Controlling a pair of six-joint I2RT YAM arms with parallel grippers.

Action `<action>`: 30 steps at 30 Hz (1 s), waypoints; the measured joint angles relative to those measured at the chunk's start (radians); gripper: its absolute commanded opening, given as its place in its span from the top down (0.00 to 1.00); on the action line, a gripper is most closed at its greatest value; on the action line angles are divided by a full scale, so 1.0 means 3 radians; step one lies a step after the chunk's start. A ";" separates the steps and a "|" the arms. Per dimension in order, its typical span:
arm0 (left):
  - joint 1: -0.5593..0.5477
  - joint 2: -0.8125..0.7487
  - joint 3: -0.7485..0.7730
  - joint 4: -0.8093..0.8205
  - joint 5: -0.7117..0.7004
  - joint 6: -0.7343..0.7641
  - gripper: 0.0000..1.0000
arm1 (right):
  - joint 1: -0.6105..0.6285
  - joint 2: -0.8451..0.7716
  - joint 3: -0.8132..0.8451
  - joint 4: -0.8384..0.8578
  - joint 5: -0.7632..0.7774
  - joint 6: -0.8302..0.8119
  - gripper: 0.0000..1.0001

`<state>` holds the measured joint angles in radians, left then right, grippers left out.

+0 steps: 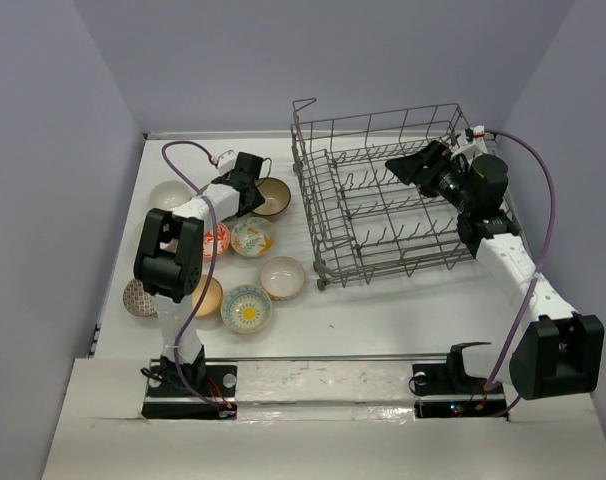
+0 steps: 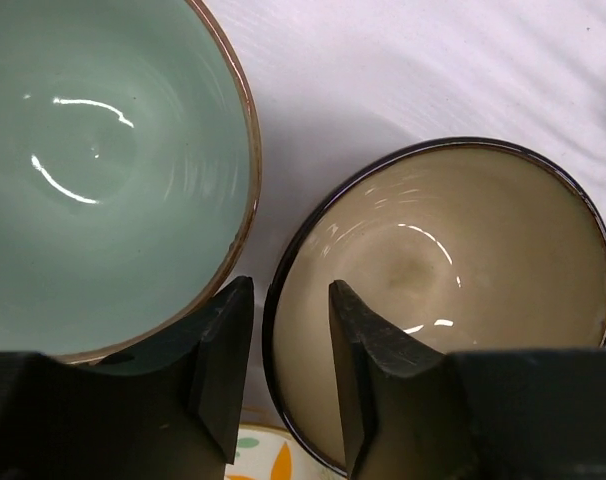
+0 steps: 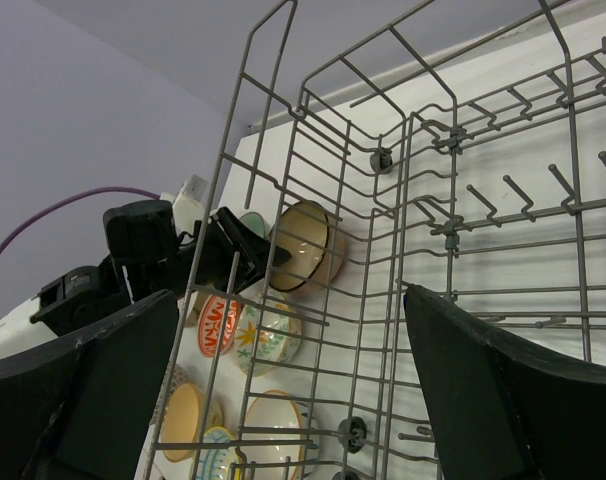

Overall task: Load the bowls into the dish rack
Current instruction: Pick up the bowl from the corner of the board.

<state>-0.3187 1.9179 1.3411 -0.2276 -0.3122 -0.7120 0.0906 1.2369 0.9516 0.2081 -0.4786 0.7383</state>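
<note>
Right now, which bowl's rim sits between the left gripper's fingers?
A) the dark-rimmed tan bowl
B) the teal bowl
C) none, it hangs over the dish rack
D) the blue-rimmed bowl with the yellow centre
A: in the left wrist view the left gripper straddles the rim of the dark-rimmed tan bowl, one finger inside it, the other outside beside the teal bowl.
</note>
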 measured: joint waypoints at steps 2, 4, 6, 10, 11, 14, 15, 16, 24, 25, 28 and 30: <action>0.0000 0.0050 0.0022 -0.0003 -0.0006 -0.0004 0.62 | 0.0000 0.0000 0.0000 0.0000 -0.0001 0.0000 0.00; 0.0000 0.0086 0.0029 -0.0005 -0.0009 -0.0003 0.69 | 0.0000 0.0000 0.0000 0.0000 -0.0001 -0.0001 0.00; 0.0000 0.0104 0.0032 -0.0010 -0.0010 -0.0006 0.80 | 0.0000 0.0000 0.0000 0.0000 -0.0001 0.0000 0.00; 0.0000 0.0104 0.0103 -0.0051 0.0009 -0.0010 1.00 | 0.0000 0.0000 0.0000 -0.0003 -0.0001 -0.0001 0.00; 0.0000 0.0107 0.0137 -0.0064 -0.0008 0.0010 1.00 | 0.0000 0.0000 0.0000 -0.0003 -0.0001 -0.0001 0.00; 0.0000 0.0122 0.0153 -0.0092 -0.0013 0.0013 1.00 | 0.0000 0.0000 0.0000 -0.0005 -0.0001 -0.0001 0.00; 0.0000 0.0122 0.0164 -0.0104 -0.0013 0.0015 1.00 | 0.0000 0.0000 0.0000 -0.0008 -0.0001 -0.0001 0.00; 0.0000 0.0122 0.0178 -0.0116 -0.0015 0.0023 1.00 | 0.0000 0.0000 0.0000 -0.0009 -0.0001 -0.0001 0.00; 0.0000 0.0121 0.0495 -0.0412 -0.0062 0.0210 1.00 | 0.0000 0.0000 0.0000 -0.0053 -0.0003 -0.0003 0.00; 0.0000 0.0120 0.0543 -0.0422 -0.0061 0.0233 1.00 | 0.0000 0.0000 0.0000 -0.0061 -0.0004 -0.0003 0.00; 0.0001 0.0111 0.0703 -0.0450 -0.0060 0.0326 1.00 | 0.0000 0.0000 0.0000 -0.0062 -0.0004 -0.0005 0.00; 0.0000 0.0076 0.0825 -0.0514 -0.0071 0.0385 1.00 | 0.0000 0.0000 0.0000 -0.0062 -0.0008 -0.0005 0.01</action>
<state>-0.3187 1.9408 1.5887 -0.3817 -0.3336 -0.5964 0.0906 1.2369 0.9516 0.1894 -0.4808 0.7368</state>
